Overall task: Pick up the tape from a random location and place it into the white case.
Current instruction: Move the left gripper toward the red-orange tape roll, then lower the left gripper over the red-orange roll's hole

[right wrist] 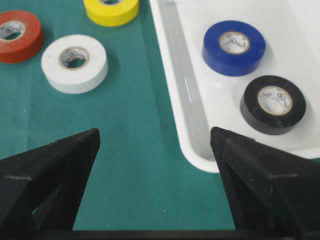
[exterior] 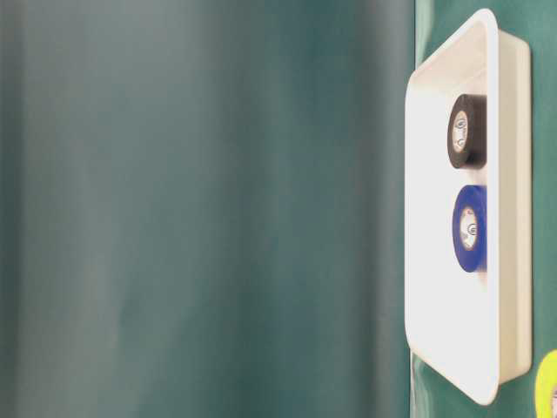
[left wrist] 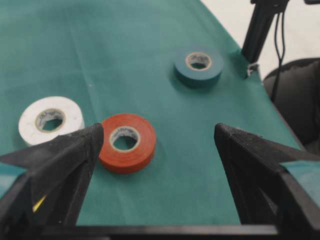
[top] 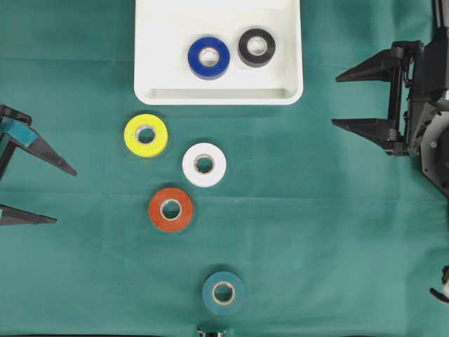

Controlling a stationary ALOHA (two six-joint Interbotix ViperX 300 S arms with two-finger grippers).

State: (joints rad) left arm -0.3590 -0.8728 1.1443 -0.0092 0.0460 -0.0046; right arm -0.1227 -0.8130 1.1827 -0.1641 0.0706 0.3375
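left tool (top: 59, 193) jaws spread wide, empty, sitting at the left edge of the worktop; right tool (top: 335, 100) also wide open and empty, off to the right of the white case (top: 218, 95). step looks like approach before a pick: blue tape (top: 209, 57) and black tape (top: 257, 47) already lie flat in the case, while yellow tape (top: 146, 135), white tape (top: 204, 164), orange tape (top: 171, 209) and teal tape (top: 224, 293) are out on the green cloth (top: 316, 232), apart from each other. left wrist view faces the orange roll, so likely next: reach in, lower, straddle the roll, close. cloth is smooth with faint creases; beyond its edge a black stand and a dark chair-like shape, blurry
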